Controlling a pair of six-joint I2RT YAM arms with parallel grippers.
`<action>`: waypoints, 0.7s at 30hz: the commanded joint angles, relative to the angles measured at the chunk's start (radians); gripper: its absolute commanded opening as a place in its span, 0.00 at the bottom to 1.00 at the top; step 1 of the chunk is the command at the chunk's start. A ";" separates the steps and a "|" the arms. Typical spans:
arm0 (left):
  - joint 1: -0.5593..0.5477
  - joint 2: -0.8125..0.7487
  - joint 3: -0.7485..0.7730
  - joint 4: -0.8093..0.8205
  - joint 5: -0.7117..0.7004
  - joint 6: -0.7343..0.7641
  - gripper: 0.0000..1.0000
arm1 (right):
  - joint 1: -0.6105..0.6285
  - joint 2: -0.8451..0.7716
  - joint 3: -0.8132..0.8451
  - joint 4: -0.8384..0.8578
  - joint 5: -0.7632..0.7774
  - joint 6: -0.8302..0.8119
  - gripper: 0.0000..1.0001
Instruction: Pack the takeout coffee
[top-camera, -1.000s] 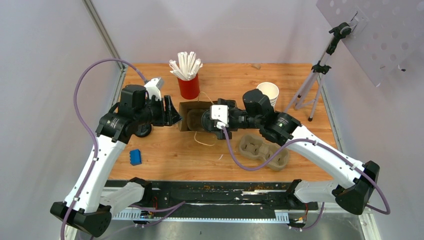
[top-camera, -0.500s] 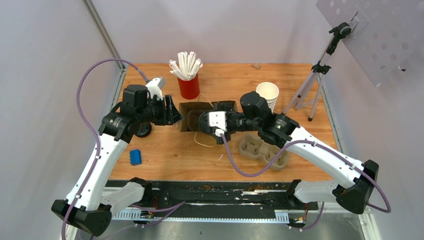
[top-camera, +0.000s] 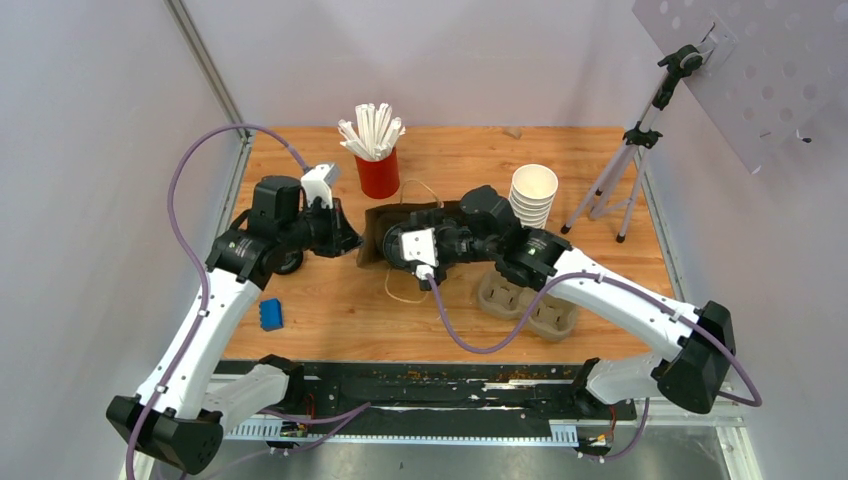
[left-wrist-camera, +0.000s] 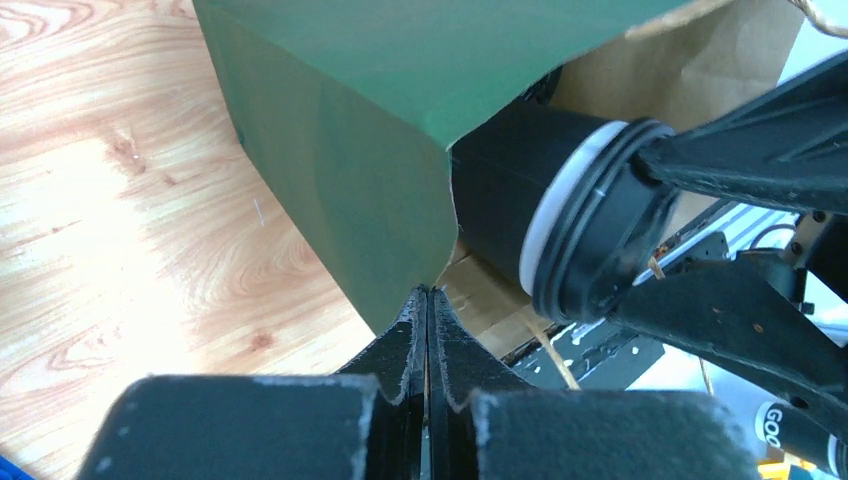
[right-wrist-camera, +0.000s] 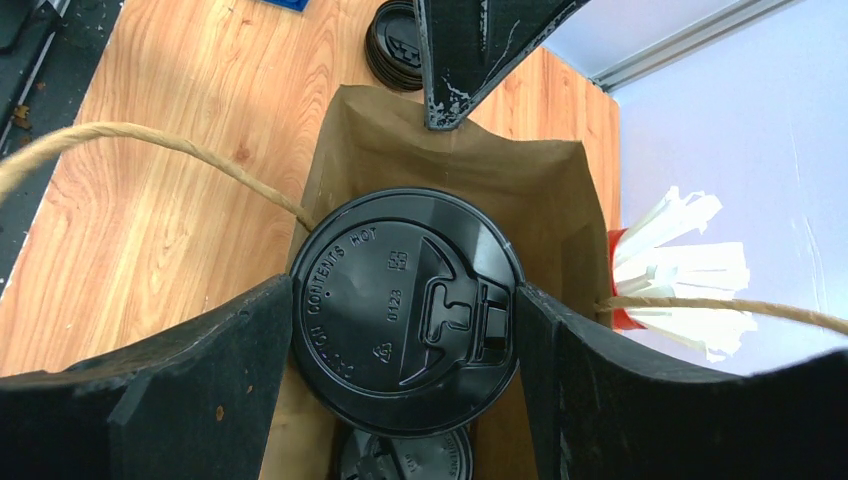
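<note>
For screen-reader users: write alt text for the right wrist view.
The right gripper holds the black-lidded takeout coffee in the mouth of a brown paper bag. The left gripper, shut, pinches the bag's far rim; a red cup of straws stands beside it.

You have one brown paper bag (right-wrist-camera: 450, 165) on the bench (top-camera: 330, 325), with two twine handles (right-wrist-camera: 150, 140). Inside it you can count two black sip lids: one on the takeout coffee (right-wrist-camera: 405, 295), and a second lid (right-wrist-camera: 405, 458) below it whose cup is hidden. You also get one pile of loose black lids (right-wrist-camera: 398, 40), number unclear. Count one red cup (top-camera: 378, 176) holding a bundle of white wrapped straws (top-camera: 372, 128), too many to number, one stack of lidless white cups (top-camera: 532, 195), one cardboard drink carrier (top-camera: 555, 320), one blue block (top-camera: 271, 314) and one tripod (top-camera: 625, 170).
</note>
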 joint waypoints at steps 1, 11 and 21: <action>-0.002 -0.054 -0.034 0.053 0.048 0.075 0.00 | 0.007 0.034 -0.024 0.102 -0.041 -0.070 0.73; -0.002 -0.106 -0.100 0.104 0.076 0.089 0.00 | 0.041 0.074 -0.092 0.202 -0.031 -0.126 0.73; -0.002 -0.139 -0.154 0.115 0.101 0.063 0.00 | 0.042 0.122 -0.122 0.273 -0.012 -0.165 0.72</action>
